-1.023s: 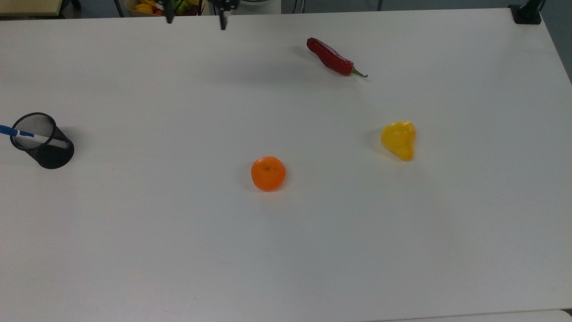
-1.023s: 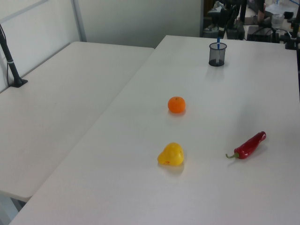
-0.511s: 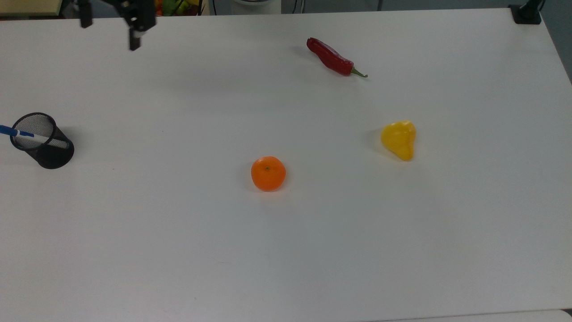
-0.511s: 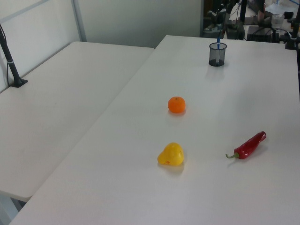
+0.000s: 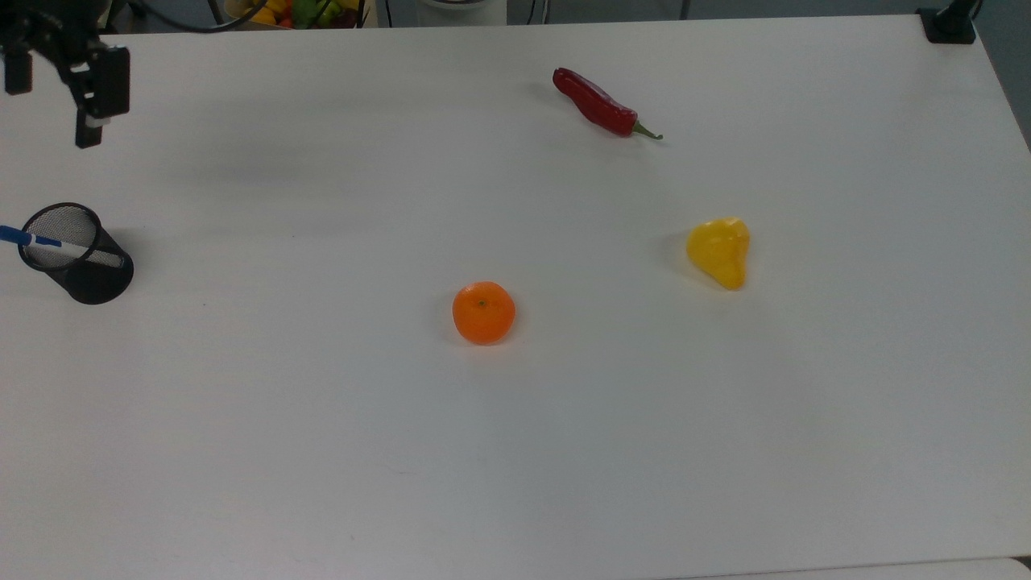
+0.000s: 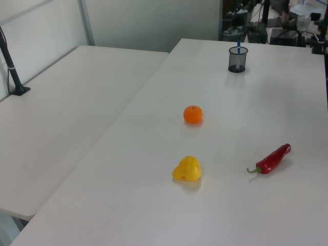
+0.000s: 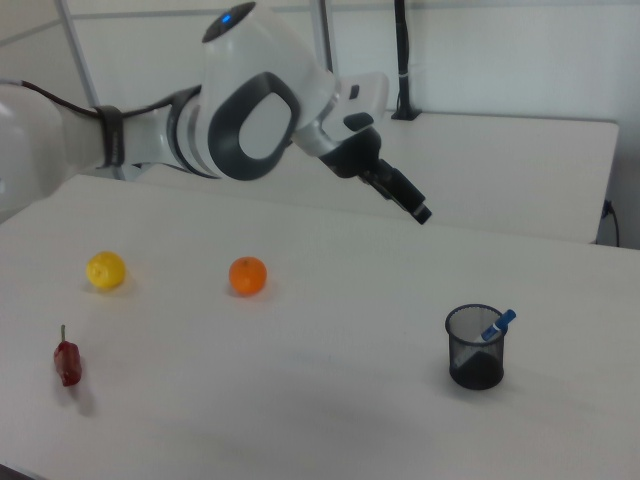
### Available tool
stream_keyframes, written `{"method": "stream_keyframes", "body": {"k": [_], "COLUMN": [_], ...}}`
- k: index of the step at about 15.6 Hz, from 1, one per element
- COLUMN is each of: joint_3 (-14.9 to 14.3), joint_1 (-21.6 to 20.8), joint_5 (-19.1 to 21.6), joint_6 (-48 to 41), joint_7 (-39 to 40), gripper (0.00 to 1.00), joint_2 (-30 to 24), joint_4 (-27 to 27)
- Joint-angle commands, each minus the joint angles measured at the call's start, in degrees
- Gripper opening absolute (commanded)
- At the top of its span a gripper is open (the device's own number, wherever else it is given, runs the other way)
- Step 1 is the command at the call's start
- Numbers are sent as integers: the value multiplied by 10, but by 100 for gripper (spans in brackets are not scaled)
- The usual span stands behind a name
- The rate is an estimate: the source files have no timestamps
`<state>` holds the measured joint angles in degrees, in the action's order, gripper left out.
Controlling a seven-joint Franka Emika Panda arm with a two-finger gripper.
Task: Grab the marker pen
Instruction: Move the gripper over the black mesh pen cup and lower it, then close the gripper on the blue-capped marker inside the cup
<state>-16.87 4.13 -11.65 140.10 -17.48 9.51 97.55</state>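
The marker pen (image 5: 44, 242) leans in a black mesh cup (image 5: 90, 274) at the top view's left edge, its blue cap poking out over the rim to the left. In the right view the marker pen (image 7: 497, 325) sticks up from the cup (image 7: 475, 350) at the lower right. In the left view, marker pen (image 6: 238, 49) and cup (image 6: 237, 60) stand at the far end of the table. My gripper (image 5: 52, 109) hangs open above the table, in the top view's upper left corner, farther back than the cup and apart from it. The right view shows my gripper (image 7: 415, 205) above and left of the cup.
An orange (image 5: 483, 312) sits mid-table, a yellow fruit (image 5: 719, 251) to its right and a red chili (image 5: 600, 105) at the back in the top view. A box of fruit (image 5: 282, 10) lies beyond the far edge. A black clamp (image 5: 950, 24) grips the far right corner.
My gripper has swept to the top view's left along the far edge and come a little forward, closer to the mesh cup. The marker and the fruit have not moved.
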Motion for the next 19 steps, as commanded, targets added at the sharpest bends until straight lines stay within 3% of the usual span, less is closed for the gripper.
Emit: {"method": "stream_keyframes", "body": {"k": [1, 8, 19], "joint_3": [-4, -4, -4], "joint_1": [12, 47, 83], "joint_5": [-6, -6, -5], "joint_6": [50, 188, 253], "joint_7": [-19, -85, -102], "gripper": [96, 82, 70], "joint_2": [34, 112, 158], "joint_4": [-5, -7, -3]}}
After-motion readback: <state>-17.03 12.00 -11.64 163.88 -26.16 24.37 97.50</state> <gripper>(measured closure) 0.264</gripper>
